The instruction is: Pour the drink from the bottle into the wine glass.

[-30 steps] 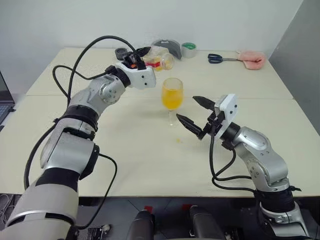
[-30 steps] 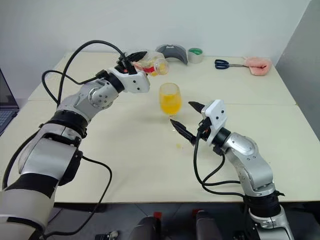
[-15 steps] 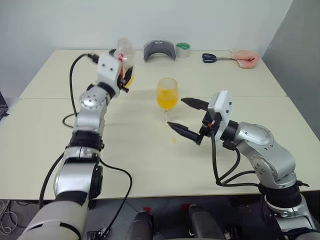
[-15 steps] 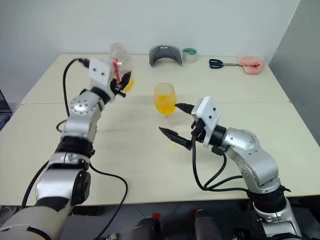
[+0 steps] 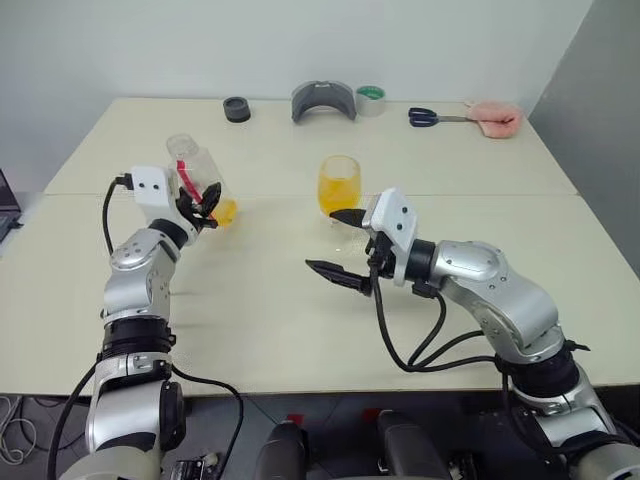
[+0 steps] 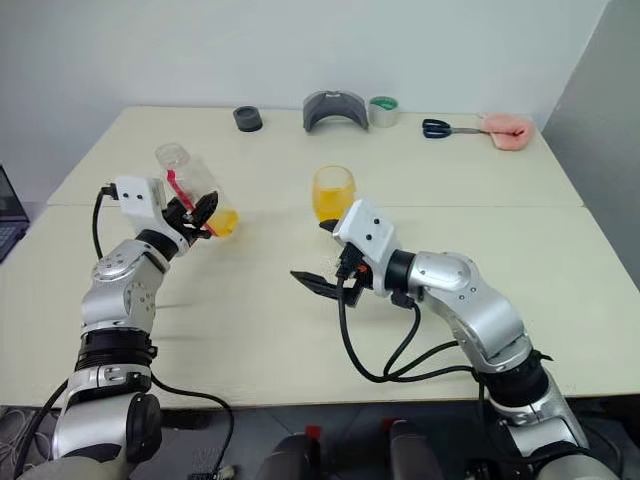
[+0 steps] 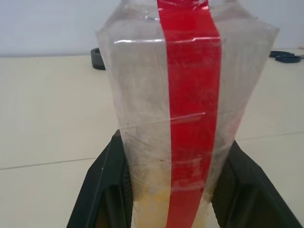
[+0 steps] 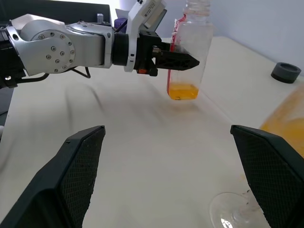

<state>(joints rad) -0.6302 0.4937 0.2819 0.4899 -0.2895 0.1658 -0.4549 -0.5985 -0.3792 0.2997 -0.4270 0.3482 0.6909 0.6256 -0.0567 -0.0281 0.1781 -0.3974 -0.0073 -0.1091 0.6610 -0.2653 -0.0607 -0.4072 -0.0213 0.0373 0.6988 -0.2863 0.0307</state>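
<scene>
My left gripper (image 5: 205, 200) is shut on the bottle (image 5: 196, 180), a clear one with a red strip (image 7: 190, 118), held nearly upright low over the table's left side. Its neck has no cap on it. A little orange drink (image 8: 183, 91) lies in its base. The wine glass (image 5: 338, 184) stands mid-table, its bowl well filled with orange drink. My right gripper (image 5: 335, 243) is open just in front of the glass, one finger by the stem, nothing between the fingers. The glass's foot (image 8: 232, 216) sits near the right fingertips (image 8: 270, 166).
Along the far edge lie a small black round object (image 5: 237, 109), a grey curved object (image 5: 323, 100), a tape roll (image 5: 371, 99), scissors (image 5: 435, 117) and a pink cloth (image 5: 493, 115). A laptop corner (image 5: 5, 200) shows at the left edge. A seam (image 5: 500, 196) crosses the table.
My left arm swung the bottle away from over the glass, leftward and down, turning it from tipped to nearly upright. My right gripper shifted left, still open.
</scene>
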